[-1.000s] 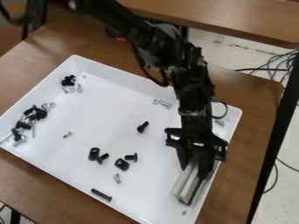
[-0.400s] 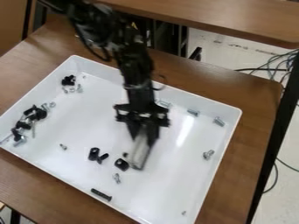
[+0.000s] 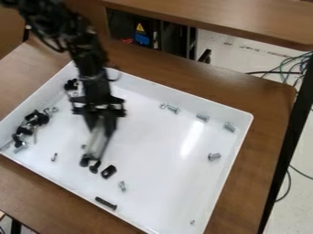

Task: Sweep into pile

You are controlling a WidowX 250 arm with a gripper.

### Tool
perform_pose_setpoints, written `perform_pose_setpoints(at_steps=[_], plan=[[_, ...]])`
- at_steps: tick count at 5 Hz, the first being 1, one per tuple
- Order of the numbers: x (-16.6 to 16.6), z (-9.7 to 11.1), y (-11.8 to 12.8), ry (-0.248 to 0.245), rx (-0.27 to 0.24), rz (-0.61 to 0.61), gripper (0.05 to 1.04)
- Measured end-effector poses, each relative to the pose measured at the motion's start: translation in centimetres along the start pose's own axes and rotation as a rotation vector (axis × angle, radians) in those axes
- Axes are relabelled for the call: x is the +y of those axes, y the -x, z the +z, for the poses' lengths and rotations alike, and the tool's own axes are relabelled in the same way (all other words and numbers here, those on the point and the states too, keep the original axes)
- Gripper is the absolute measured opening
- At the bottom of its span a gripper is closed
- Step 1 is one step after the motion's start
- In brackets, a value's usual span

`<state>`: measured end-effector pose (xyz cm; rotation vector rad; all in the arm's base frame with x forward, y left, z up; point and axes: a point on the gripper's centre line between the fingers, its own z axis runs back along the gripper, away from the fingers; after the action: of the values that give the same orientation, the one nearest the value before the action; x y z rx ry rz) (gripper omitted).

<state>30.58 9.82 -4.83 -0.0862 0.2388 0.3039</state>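
Observation:
My gripper (image 3: 101, 124) hangs over the left-centre of the white tray (image 3: 235, 144), shut on a grey, bar-like tool (image 3: 96, 145) that slants down to the tray floor. Against the tool's lower end lie a black piece (image 3: 85, 160) and a black screw (image 3: 94, 167), with a black nut-like block (image 3: 108, 172) just right of them. A small screw (image 3: 54, 156) lies to the left. Along the tray's left side is a loose pile of black and silver hardware (image 3: 30, 122). A long black screw (image 3: 106, 203) rests near the front edge, below a silver screw (image 3: 122, 185).
Silver screws (image 3: 174, 109) lie along the back wall, another (image 3: 214, 156) near the right wall. Black pieces (image 3: 71, 84) sit in the back left corner, partly behind the arm. The brown table (image 3: 269, 100) surrounds the tray; cables (image 3: 292, 68) run over the floor at right.
The gripper and its tool have moved left across the tray from the right side. Several black pieces and the small screw have shifted left, and screws by the back and right walls are uncovered.

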Motion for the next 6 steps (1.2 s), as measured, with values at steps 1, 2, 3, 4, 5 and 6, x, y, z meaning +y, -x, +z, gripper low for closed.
perform_pose_setpoints(at_steps=[1, 2, 3, 4, 5, 6], plan=[[5.6, 0.9, 0.4, -0.064, 0.047, -0.018, 0.356], [8.4, 1.7, 0.9, -0.077, 0.091, -0.054, 0.355], [8.0, 2.1, 0.4, -0.056, 0.080, -0.075, 0.356], [5.5, 2.3, 0.0, -0.012, 0.052, -0.117, 0.355], [0.2, 4.4, 0.9, -0.027, 0.000, -0.247, 0.355], [-4.9, 4.3, 3.4, -0.087, 0.019, -0.486, 0.355]])
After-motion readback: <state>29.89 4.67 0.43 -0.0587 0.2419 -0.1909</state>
